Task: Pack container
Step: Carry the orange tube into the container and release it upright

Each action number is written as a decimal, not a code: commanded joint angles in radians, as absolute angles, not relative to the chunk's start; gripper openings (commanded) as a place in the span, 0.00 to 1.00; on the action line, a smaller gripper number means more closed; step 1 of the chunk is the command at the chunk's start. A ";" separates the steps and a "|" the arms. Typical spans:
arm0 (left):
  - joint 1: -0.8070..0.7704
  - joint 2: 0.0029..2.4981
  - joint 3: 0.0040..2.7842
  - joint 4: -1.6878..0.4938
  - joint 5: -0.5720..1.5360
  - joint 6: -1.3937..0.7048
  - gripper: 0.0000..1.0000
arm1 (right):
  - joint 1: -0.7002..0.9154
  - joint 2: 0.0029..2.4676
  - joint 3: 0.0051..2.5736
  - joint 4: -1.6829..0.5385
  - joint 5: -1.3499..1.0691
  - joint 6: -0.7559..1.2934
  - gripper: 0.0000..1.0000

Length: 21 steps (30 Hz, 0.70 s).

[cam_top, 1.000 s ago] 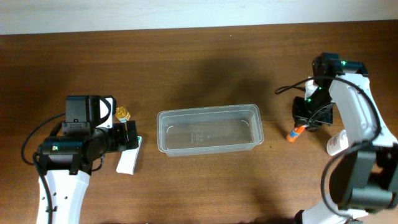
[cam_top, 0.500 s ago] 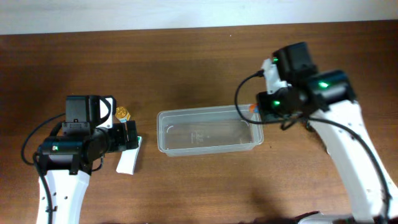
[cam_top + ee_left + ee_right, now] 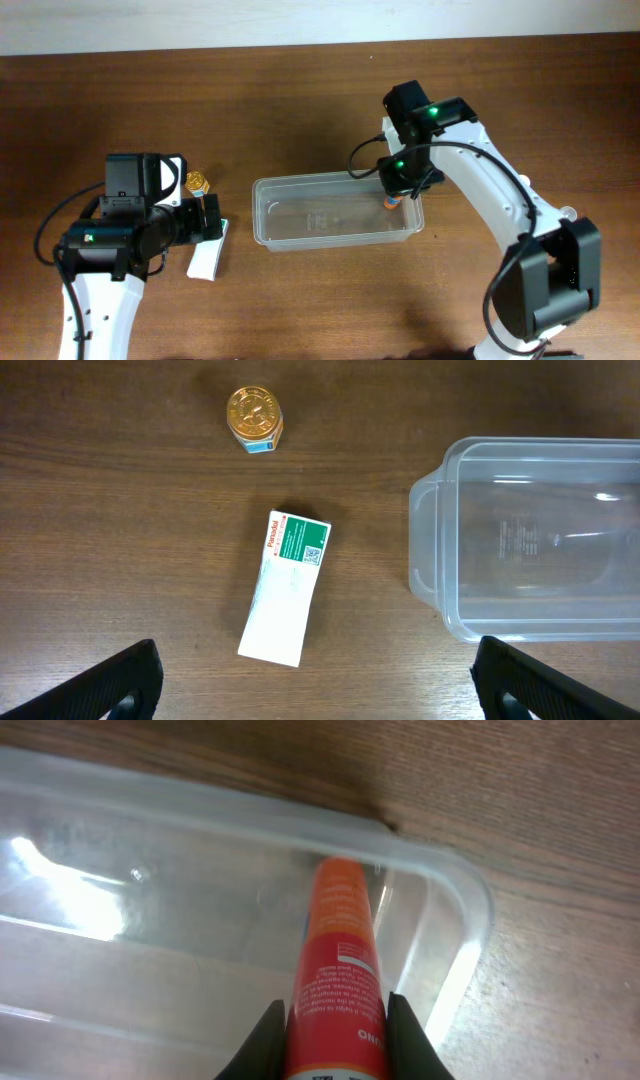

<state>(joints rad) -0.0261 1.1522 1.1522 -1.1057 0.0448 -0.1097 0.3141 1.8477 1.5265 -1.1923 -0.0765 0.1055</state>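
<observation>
The clear plastic container (image 3: pixel 335 207) sits mid-table; it also shows in the left wrist view (image 3: pixel 530 540) and the right wrist view (image 3: pixel 200 920). My right gripper (image 3: pixel 397 190) is shut on a red tube with an orange cap (image 3: pixel 338 970), holding it over the container's right end, cap pointing down inside. My left gripper (image 3: pixel 320 690) is open and empty above the table. A white and green medicine box (image 3: pixel 287 587) lies left of the container, also in the overhead view (image 3: pixel 207 255). A small gold-capped jar (image 3: pixel 254 418) stands beyond it, also in the overhead view (image 3: pixel 196 183).
A small white bottle (image 3: pixel 567 212) peeks out beside the right arm at the far right. The table's far edge meets a pale wall at the top.
My right arm has carried the red tube from the right side of the table leftward to over the container's right end. The left arm has not moved.
</observation>
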 commanded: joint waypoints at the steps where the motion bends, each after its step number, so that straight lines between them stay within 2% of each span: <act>1: -0.030 1.153 1.172 -1.109 0.038 -0.105 1.00 | 0.321 1.857 1.525 -1.172 -0.063 0.114 0.09; 4: -0.030 1.153 1.172 -1.109 0.038 -0.105 0.99 | 0.321 1.857 1.525 -1.165 -0.054 0.113 0.19; 6: -0.030 1.153 1.172 -1.109 0.038 -0.105 0.99 | 0.321 1.857 1.525 -1.170 -0.044 0.113 0.34; 7: -0.030 1.153 1.172 -1.109 0.038 -0.105 0.99 | 0.321 1.856 1.525 -1.174 -0.044 0.113 0.38; 15: -0.030 1.153 1.172 -1.110 0.038 -0.105 0.99 | 0.320 1.739 1.591 -1.235 0.024 0.131 0.44; 20: -0.030 1.153 1.172 -1.111 0.038 -0.105 0.99 | 0.244 1.593 1.684 -1.259 0.126 0.215 0.68; 21: -0.030 1.153 1.172 -1.111 0.038 -0.104 0.99 | 0.207 1.569 1.691 -1.256 0.127 0.220 0.70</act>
<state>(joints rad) -0.0261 1.1522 1.1522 -1.1084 0.0448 -0.1097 0.2958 1.6981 1.6207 -1.2552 0.0448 0.1585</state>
